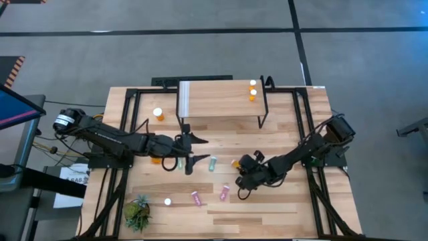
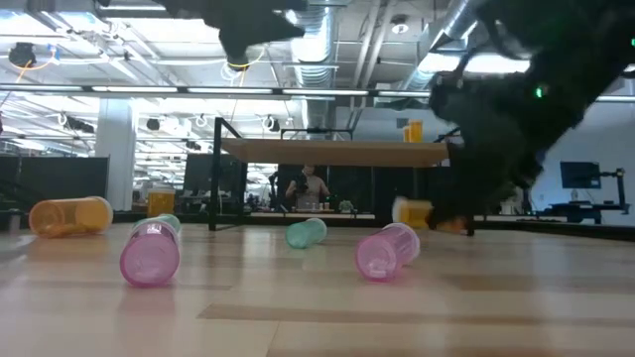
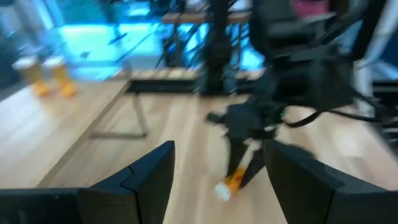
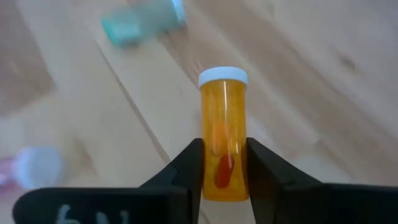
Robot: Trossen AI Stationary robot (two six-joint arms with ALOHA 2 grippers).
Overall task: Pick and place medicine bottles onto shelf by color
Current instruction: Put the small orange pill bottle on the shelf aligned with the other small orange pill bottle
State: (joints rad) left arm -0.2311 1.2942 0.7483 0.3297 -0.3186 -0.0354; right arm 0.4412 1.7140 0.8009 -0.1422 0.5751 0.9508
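An orange medicine bottle (image 4: 224,134) with a white cap is just above the table right of centre, and my right gripper (image 4: 224,171) is shut on it. My left gripper (image 1: 198,150) hovers open left of centre, above the table and holding nothing. The shelf (image 1: 221,100) stands at the far side with two orange bottles (image 1: 253,91) upright on its right end. Two teal bottles (image 1: 212,163) (image 1: 179,163) and two pink ones (image 1: 196,197) (image 1: 225,193) lie on their sides on the table. Another orange bottle (image 1: 158,114) stands upright at the far left. My right gripper pinches the orange bottle's two sides at its bottom end (image 4: 224,180) between its two fingers (image 4: 190,168). The fingers slant down from the table's right side and lie along the bottle. Its white cap (image 4: 222,76) points away from the gripper, and the bottle is held low above the table.
A small green plant (image 1: 137,213) and a loose white cap (image 1: 168,200) sit near the front left corner. One more orange bottle (image 2: 69,215) lies under my left arm. Black frame rails (image 1: 124,120) run along both table sides.
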